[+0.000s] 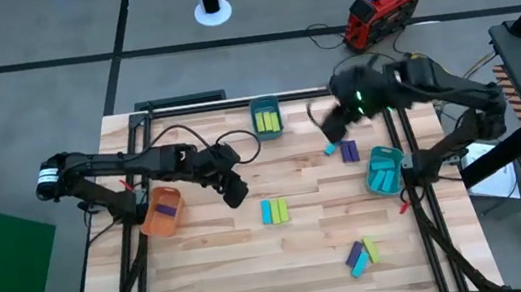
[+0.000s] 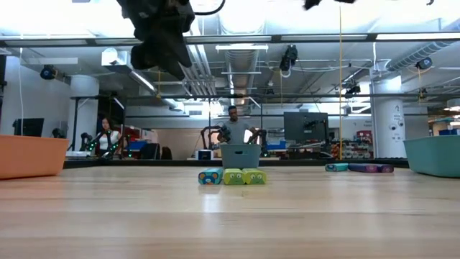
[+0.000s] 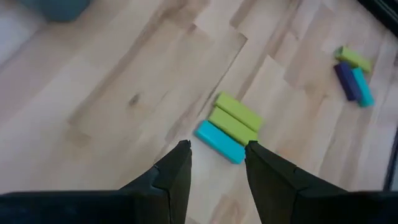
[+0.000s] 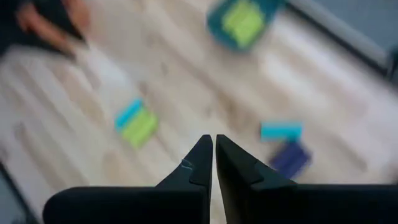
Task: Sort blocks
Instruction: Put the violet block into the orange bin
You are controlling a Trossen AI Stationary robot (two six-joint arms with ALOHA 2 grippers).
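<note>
Sorting blocks: left arm lining up on the middle trio.

We see the left gripper (image 3: 216, 163) part open and empty above three blocks (image 1: 275, 211) lying side by side mid-table, likely the next pick. The right gripper (image 4: 214, 154), shut and empty, hovers near the far right edge over a blue block and two purple ones (image 1: 342, 149). No readable writing.

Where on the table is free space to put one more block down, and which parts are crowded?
Bare wood lies along the near edge, left of the block cluster, and between the orange bin and the middle trio of blocks. The right side is crowded: a teal bin, six loose blocks and the right gripper.
</note>
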